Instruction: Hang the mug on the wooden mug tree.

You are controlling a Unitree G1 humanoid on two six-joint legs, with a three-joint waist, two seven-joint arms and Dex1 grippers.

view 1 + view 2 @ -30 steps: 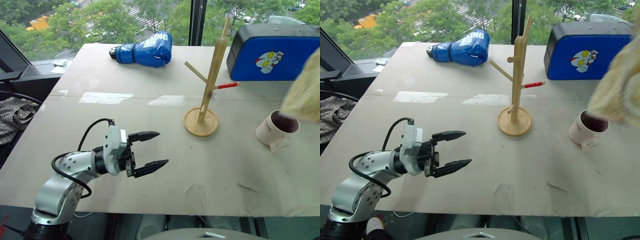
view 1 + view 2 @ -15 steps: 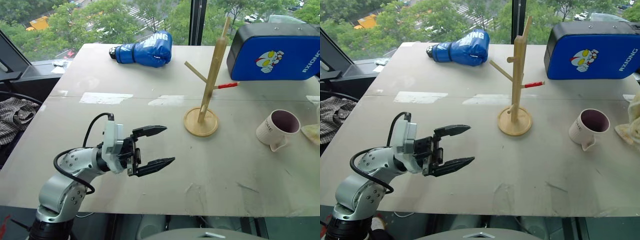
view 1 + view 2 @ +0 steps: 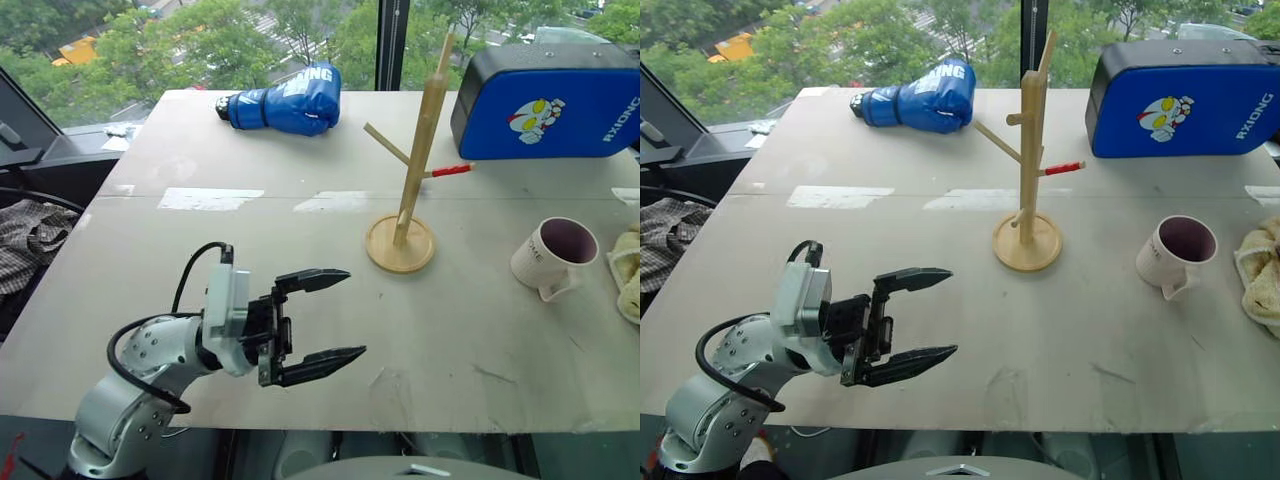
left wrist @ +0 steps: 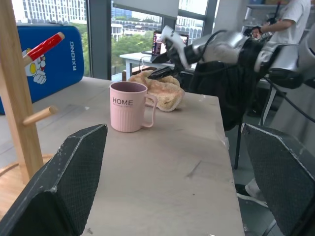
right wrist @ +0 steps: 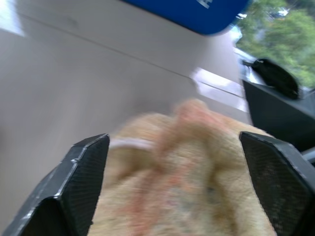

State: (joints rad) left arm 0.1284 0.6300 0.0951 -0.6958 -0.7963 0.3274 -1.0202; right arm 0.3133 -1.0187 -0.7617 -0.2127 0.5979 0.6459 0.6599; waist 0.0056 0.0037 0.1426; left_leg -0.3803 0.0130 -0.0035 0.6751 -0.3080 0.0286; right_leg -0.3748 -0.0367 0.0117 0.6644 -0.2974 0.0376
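We find the mug (image 3: pixel 553 253) upright near the desk's (image 3: pixel 200 240) right edge, well apart from the wooden mug tree (image 3: pixel 410 170). Left gripper (image 3: pixel 325 318) and right gripper (image 5: pixel 172 191) both stand wide open, empty. We judge the mug rigid, smooth, breakable; grasp body or rim, handle free.

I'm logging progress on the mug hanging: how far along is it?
Done: the yellow towel lies on the table beside the mug, and the right claw is open above it. In hand: nothing; the left claw is open, apart from the mug. Left: grasp the mug and hang it on the wooden mug tree.
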